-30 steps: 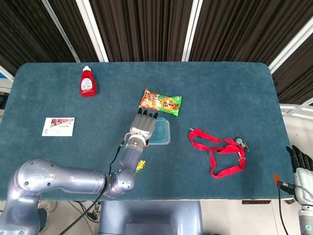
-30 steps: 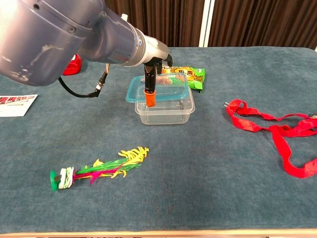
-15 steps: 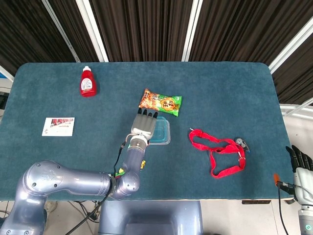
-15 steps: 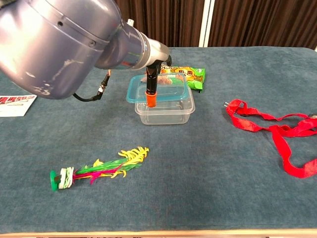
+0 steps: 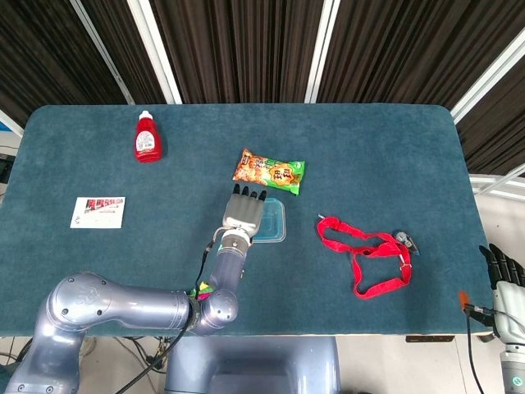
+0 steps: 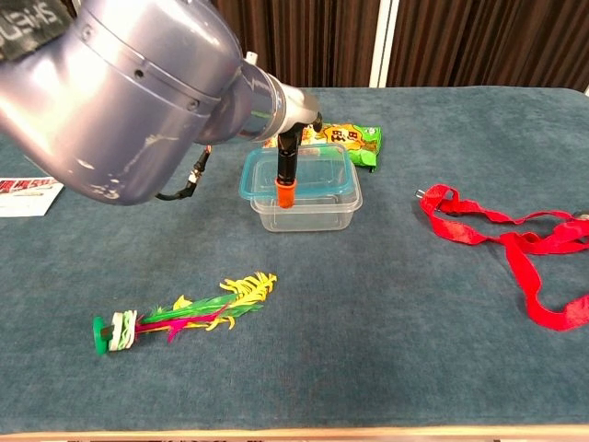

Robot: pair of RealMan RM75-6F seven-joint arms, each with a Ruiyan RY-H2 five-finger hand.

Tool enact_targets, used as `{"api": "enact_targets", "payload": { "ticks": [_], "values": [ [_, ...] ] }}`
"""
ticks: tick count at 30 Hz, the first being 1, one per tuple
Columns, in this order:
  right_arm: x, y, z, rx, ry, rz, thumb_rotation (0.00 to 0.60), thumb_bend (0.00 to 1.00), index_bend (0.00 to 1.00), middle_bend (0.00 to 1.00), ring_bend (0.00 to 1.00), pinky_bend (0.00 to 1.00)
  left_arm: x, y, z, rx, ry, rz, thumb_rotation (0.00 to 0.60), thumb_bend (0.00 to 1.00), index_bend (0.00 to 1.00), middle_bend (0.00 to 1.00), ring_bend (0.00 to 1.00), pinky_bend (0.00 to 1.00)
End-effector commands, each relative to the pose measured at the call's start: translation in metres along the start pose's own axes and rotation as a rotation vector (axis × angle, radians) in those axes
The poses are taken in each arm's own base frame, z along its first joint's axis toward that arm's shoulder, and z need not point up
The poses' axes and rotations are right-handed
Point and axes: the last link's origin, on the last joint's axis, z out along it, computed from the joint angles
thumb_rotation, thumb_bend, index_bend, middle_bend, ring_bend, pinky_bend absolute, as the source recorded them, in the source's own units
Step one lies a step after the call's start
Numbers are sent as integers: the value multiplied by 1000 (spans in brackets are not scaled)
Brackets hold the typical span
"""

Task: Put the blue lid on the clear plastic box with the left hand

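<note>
The blue lid lies nearly level over the clear plastic box, overhanging a little at the left. My left hand rests flat across the lid's left part, fingers stretched toward the back. In the chest view a dark finger with an orange tip hangs down in front of the lid's near edge, so the lid looks pinched. The big grey arm hides the rest of that hand. My right hand hangs off the table's right front corner, fingers apart, holding nothing.
A snack packet lies just behind the box. A red strap sprawls to the right. A feather shuttlecock lies near the front, a card at the left, a red bottle at the back left.
My left hand has carried the lid a little to the right and down, so it now sits more squarely over the box. The right hand has not moved.
</note>
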Motion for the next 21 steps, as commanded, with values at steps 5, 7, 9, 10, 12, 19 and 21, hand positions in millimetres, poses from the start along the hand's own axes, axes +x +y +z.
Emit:
{"api": "enact_targets", "payload": {
  "ticks": [5, 7, 9, 10, 12, 19, 21],
  "values": [
    [0, 0, 0, 1, 0, 1, 600, 393, 78, 39, 21, 0, -1, 2, 0, 6, 1, 8, 600, 187, 0, 383, 43, 16],
    [0, 0, 0, -1, -1, 2, 600, 393, 78, 39, 21, 0, -2, 2, 1, 7, 1, 10, 600, 187, 0, 383, 43, 16],
    [0, 0, 0, -3, -1, 3, 600, 393, 78, 39, 21, 0, -3, 3, 1, 6, 0, 7, 600, 187, 0, 383, 43, 16],
    [0, 0, 0, -3, -1, 2, 600, 393, 78, 39, 21, 0, -3, 3, 1, 5, 0, 6, 600, 187, 0, 383, 43, 16],
    [0, 0, 0, -4, -2, 3, 600, 393, 78, 39, 21, 0, -3, 3, 2, 7, 1, 6, 600, 187, 0, 382, 43, 16],
    [-1, 0, 0, -2, -6, 4, 600, 392, 78, 39, 21, 0, -4, 5, 3, 7, 1, 7, 600, 187, 0, 381, 43, 16],
    [0, 0, 0, -2, -6, 4, 600, 393, 78, 39, 21, 0, -5, 6, 3, 5, 0, 8, 600, 187, 0, 381, 43, 16]
  ]
}}
